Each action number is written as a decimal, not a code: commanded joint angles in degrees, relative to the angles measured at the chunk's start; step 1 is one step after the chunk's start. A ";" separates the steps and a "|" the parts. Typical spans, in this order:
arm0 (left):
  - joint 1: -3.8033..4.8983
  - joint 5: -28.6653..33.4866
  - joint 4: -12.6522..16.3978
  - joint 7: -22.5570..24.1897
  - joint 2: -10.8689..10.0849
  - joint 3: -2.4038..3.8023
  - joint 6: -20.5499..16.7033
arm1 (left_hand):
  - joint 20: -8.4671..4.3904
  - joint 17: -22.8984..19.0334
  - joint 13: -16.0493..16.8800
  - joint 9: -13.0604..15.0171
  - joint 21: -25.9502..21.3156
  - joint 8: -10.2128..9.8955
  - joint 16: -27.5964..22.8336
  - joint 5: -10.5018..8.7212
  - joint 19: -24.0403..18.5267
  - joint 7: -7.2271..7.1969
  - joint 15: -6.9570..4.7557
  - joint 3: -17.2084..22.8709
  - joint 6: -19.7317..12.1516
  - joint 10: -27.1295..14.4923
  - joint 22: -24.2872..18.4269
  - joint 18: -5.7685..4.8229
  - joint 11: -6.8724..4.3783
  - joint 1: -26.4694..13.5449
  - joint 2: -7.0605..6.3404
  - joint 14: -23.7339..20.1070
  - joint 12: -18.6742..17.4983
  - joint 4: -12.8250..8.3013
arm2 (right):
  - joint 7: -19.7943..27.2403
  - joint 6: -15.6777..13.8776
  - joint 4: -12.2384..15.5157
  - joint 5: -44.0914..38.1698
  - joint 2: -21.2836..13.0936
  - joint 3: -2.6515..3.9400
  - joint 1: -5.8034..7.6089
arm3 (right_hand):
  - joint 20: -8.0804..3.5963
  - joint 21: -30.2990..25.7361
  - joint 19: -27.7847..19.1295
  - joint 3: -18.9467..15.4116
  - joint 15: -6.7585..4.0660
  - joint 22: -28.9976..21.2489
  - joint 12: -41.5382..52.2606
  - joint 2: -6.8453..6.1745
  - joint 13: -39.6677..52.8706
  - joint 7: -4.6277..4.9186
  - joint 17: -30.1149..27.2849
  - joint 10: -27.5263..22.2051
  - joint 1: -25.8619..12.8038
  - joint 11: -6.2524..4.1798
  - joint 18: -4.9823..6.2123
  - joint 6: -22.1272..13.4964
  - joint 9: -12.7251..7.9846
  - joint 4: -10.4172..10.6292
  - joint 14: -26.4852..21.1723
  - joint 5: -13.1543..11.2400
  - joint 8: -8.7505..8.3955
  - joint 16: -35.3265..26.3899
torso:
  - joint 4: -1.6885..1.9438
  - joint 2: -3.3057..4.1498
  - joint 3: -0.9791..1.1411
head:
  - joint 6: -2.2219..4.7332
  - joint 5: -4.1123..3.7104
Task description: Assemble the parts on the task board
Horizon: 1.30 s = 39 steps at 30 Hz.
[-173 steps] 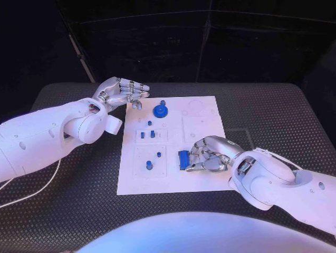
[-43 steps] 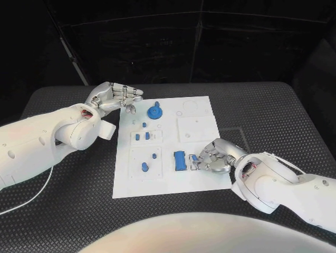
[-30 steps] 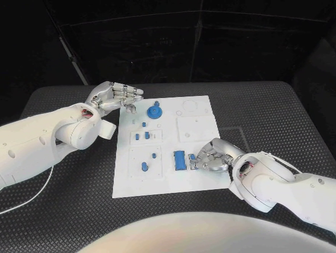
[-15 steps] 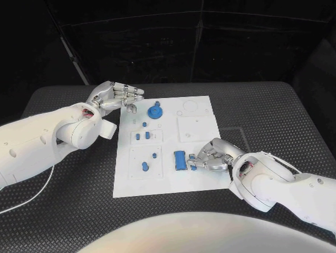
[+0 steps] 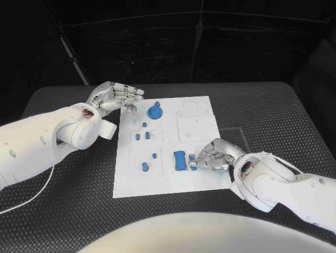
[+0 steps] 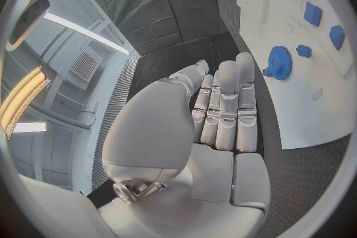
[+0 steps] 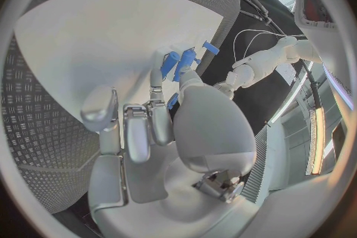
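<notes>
Head view is leaving the right robot hand (image 5: 210, 155) hard to read: its curled fingers are meeting a long blue part (image 5: 181, 159) on the white task board (image 5: 194, 179), grip unclear. Left robot hand (image 5: 116, 97) is hovering part open, empty, beside a blue gear (image 5: 155, 111).

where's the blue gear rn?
Head view: the blue gear sits near the far edge of the task board, just right of the left hand, untouched.
</notes>
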 commanded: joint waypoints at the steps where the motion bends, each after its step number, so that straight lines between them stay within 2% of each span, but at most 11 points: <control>1: 0.08 0.25 0.08 0.08 -0.06 0.05 0.50 | 0.15 -0.09 0.10 -0.09 -0.31 0.32 -0.28 -0.15 -0.22 0.12 0.15 -0.33 -0.18 -0.45 -0.06 0.73 0.10 -0.38 0.38 -0.38 0.09 -0.16 | 2.32 1.20 0.69 0.09 -0.62 0.01 0.07 | 0.11 -0.36 -0.27 -0.51 0.20 -0.08 -0.27 0.00 7.65 0.36 12.63 1.36 1.04 0.34 -0.41 -0.25 0.09 -0.62 5.55 -0.77 -0.29 -0.20 | -0.07 0.03 0.02 | -0.07 0.11; 7: 0.07 0.25 0.00 0.05 -0.11 0.05 0.49 | 0.15 -0.09 0.10 -0.09 -0.31 0.32 -0.28 -0.15 -0.22 0.12 0.15 -0.33 -0.18 -0.45 -0.06 0.73 0.10 -0.38 0.38 -0.38 0.09 -0.16 | 4.83 1.78 1.70 0.78 -1.61 0.01 0.06 | 0.16 -0.36 -0.23 -2.27 0.24 -0.02 -0.13 0.08 7.75 0.38 12.68 1.42 0.38 0.37 -0.42 -0.25 0.18 0.27 5.56 -2.00 -0.30 -0.18 | -0.13 0.01 0.06 | -0.01 0.17; 12: 0.07 0.25 -0.08 -0.02 -0.05 0.05 0.48 | 0.15 -0.09 0.10 -0.09 -0.31 0.32 -0.28 -0.15 -0.22 0.12 0.15 -0.33 -0.18 -0.45 -0.06 0.73 0.10 -0.38 0.38 -0.38 0.09 -0.16 | 5.58 2.97 1.89 1.92 -2.25 0.01 0.06 | 0.16 -0.34 -0.21 -2.59 0.24 0.02 -0.11 0.07 7.77 0.36 12.72 1.43 0.32 0.36 -0.42 -0.21 0.21 0.44 5.57 -1.92 -0.27 -0.16 | -0.01 -0.01 -0.01 | -0.02 0.02; 22: 0.07 0.25 -0.15 -0.04 -0.05 0.05 0.47 | 0.15 -0.09 0.10 -0.09 -0.31 0.32 -0.28 -0.15 -0.22 0.12 0.15 -0.33 -0.18 -0.45 -0.06 0.73 0.10 -0.38 0.38 -0.38 0.09 -0.16 | 4.97 4.57 1.44 1.87 -2.37 0.01 0.06 | 0.13 -0.36 -0.21 -2.95 0.19 0.02 -0.13 0.60 7.76 0.28 12.70 1.41 1.58 0.29 -0.41 -0.06 0.34 0.10 5.56 -1.30 -0.14 -0.18 | 0.03 0.05 -0.02 | -0.09 0.12; 28: 0.07 0.25 -0.09 -0.03 -0.08 0.05 0.46 | 0.15 -0.09 0.10 -0.09 -0.31 0.32 -0.28 -0.15 -0.22 0.12 0.15 -0.33 -0.18 -0.45 -0.06 0.73 0.10 -0.38 0.38 -0.38 0.09 -0.16 | 4.01 4.45 0.63 0.86 -1.91 0.01 0.06 | 0.10 -0.35 -0.18 -3.29 0.16 0.07 -0.08 1.40 7.80 0.26 12.72 1.43 2.38 0.26 -0.42 0.10 0.47 -0.12 5.57 -1.06 0.01 -0.17 | 0.01 0.10 -0.03 | -0.28 0.19; 33: 0.07 0.25 0.01 -0.02 -0.13 0.05 0.45 | 0.16 -0.12 0.12 -0.10 -0.38 0.36 -0.27 -0.14 -0.19 0.15 0.16 -0.37 -0.21 -0.53 -0.11 0.73 0.12 -0.42 0.47 -0.40 0.23 -0.15 | 3.25 3.88 -0.28 0.63 -1.47 0.01 0.06 | 0.08 -0.29 -0.11 -3.84 0.13 0.19 -0.02 1.85 7.84 0.18 12.77 1.47 2.06 0.21 -0.44 0.29 0.58 0.28 5.58 -0.61 0.17 -0.14 | 0.17 0.15 -0.03 | -0.37 0.20; 39: 0.07 0.25 0.11 -0.01 -0.21 0.05 0.39 | 0.16 -0.12 0.12 -0.10 -0.38 0.36 -0.27 -0.14 -0.19 0.15 0.16 -0.37 -0.21 -0.53 -0.11 0.73 0.12 -0.42 0.47 -0.40 0.23 -0.15 | 2.90 3.19 -1.52 0.55 -0.72 0.01 0.07 | 0.05 -0.22 -0.03 -3.95 0.08 0.33 0.07 2.27 7.91 0.08 12.82 1.53 2.32 0.13 -0.46 0.51 0.69 0.28 5.59 -0.36 0.35 -0.12 | 0.07 0.12 -0.03 | -0.59 0.41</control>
